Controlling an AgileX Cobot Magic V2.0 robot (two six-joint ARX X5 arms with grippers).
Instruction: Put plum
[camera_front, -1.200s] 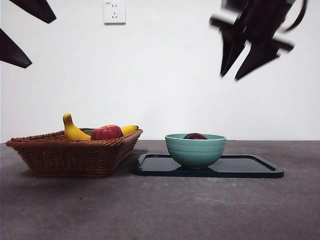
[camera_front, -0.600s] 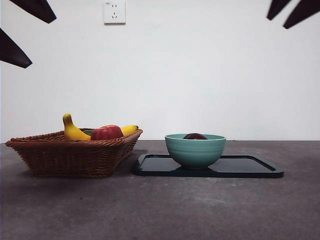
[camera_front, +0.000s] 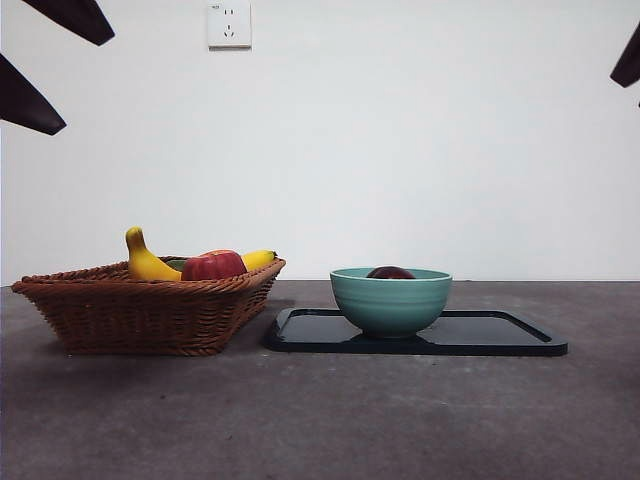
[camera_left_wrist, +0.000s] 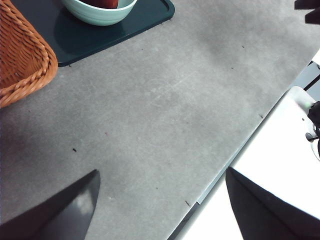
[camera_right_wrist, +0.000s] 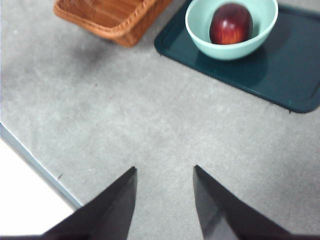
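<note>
From the front only the dark crown of the plum (camera_front: 390, 272) peeks over the rim of the green bowl (camera_front: 390, 300), while the right wrist view shows the whole fruit (camera_right_wrist: 230, 23) lying inside the bowl (camera_right_wrist: 200, 30) on the dark tray (camera_right_wrist: 280, 75), just beside the wicker basket (camera_right_wrist: 112, 15). Both arms hang high, clear of everything: the right claw (camera_right_wrist: 164, 192) is parted and empty, and the left claw (camera_left_wrist: 160, 200) is spread wide over the tabletop (camera_left_wrist: 165, 110) edge. Bare grey tabletop lies between the tray and the near edge.
</note>
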